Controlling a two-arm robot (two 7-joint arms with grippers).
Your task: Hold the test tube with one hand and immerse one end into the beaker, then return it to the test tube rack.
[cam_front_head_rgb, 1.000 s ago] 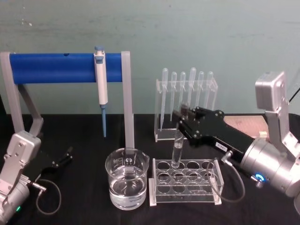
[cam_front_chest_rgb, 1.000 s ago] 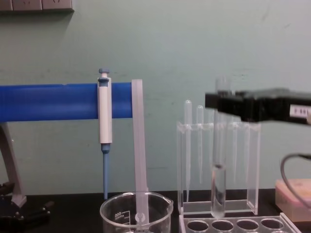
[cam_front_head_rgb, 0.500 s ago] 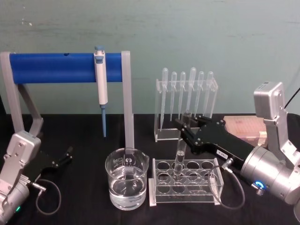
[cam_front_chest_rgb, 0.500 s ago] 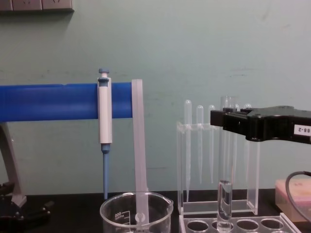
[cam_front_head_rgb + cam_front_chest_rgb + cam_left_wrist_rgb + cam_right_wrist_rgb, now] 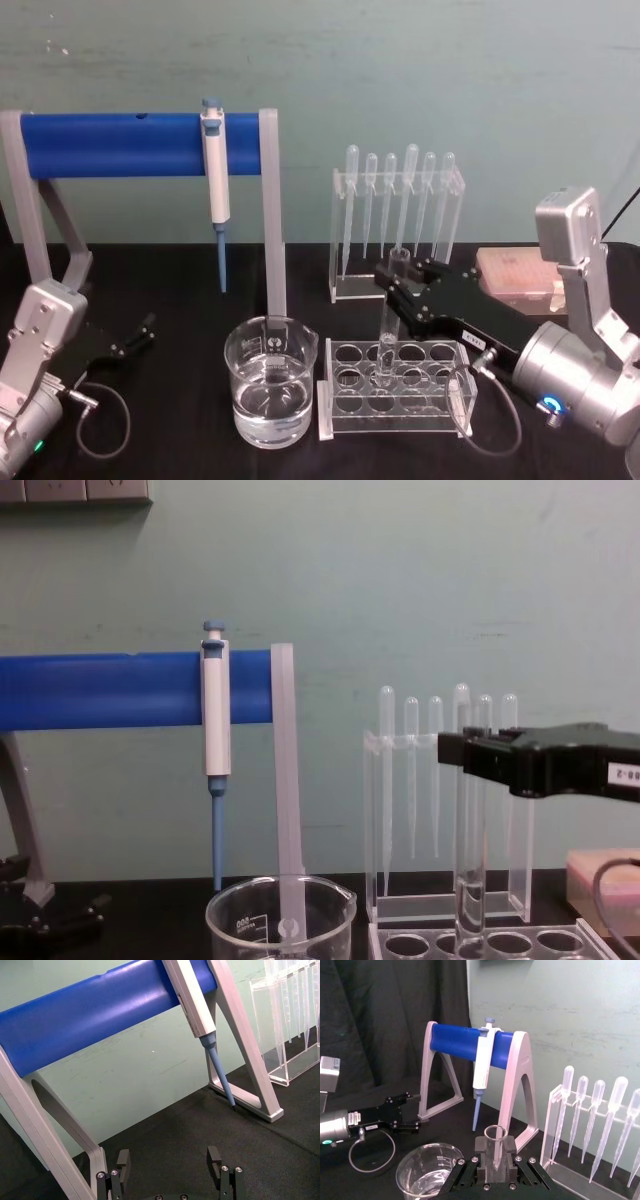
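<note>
The test tube [image 5: 388, 325] stands upright with my right gripper [image 5: 394, 279] shut on it just below its open mouth [image 5: 495, 1133]. Its lower end sits inside a hole of the clear rack [image 5: 440, 412]. From the chest view the test tube [image 5: 468, 880] drops straight down from the black right gripper [image 5: 468, 755] into the rack [image 5: 400, 942]. The beaker [image 5: 270, 385], partly filled with clear liquid, stands just left of the rack, apart from the tube; its rim [image 5: 280, 895] shows low in the chest view. My left gripper [image 5: 170, 1160] rests open at the table's left side.
A blue bar stand [image 5: 140, 145] with a white-and-blue pipettor [image 5: 214, 160] hanging from it rises behind the beaker. Behind the rack, a clear holder [image 5: 398, 215] carries several plastic pipettes. A pink box [image 5: 515, 270] lies at the back right.
My right gripper has come down and a little to the right with the test tube. The tube's lower end went from above the rack into one of its holes.
</note>
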